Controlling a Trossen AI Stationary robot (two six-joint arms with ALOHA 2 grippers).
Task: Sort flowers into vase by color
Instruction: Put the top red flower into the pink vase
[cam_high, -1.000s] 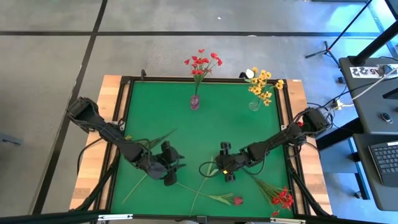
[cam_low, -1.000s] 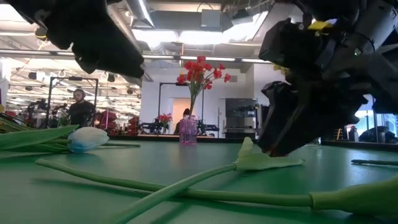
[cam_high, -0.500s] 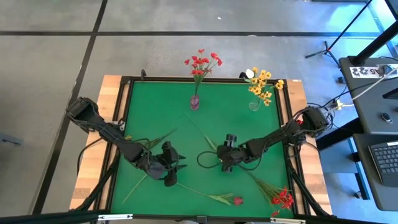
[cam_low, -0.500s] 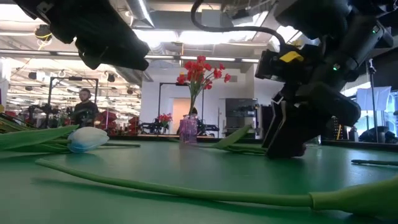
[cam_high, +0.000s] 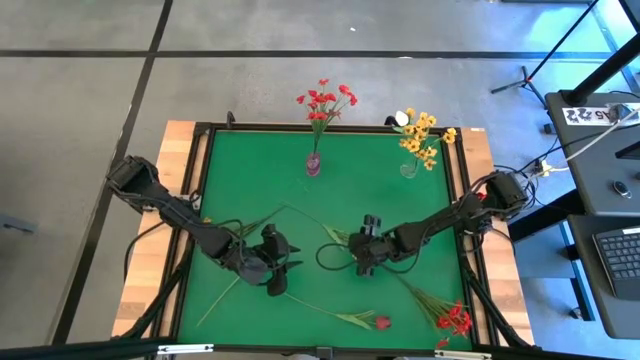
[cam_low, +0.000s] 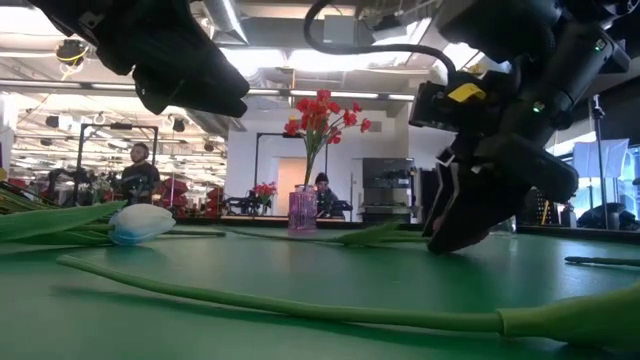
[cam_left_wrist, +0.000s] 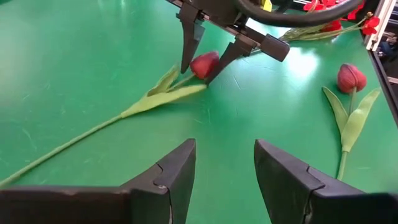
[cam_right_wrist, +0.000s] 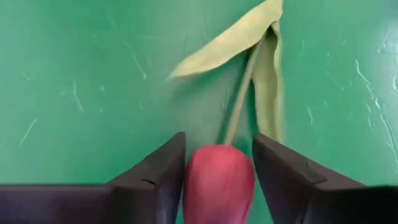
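Your right gripper (cam_left_wrist: 200, 55) has just slid toward the table's middle and its fingers are closing around the dark red cloth tulip bud (cam_right_wrist: 219, 182) lying on the green mat (cam_high: 380, 205). Your left gripper (cam_left_wrist: 224, 168) is waiting nearby, fingers spread. Lifting comes next.

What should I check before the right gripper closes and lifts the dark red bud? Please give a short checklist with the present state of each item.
1. Dark red bud sits between the right gripper's fingers: ok.
2. Jaws firmly shut on the bud: cannot tell; small gaps show on both sides.
3. Bud's stem and leaves lie free on the green mat: ok.
4. Left gripper is open, empty and apart from the bud: ok.
5. Vase with red flowers stands upright at the far edge: ok.
6. Second dark red bud lies apart from the grasp: ok.
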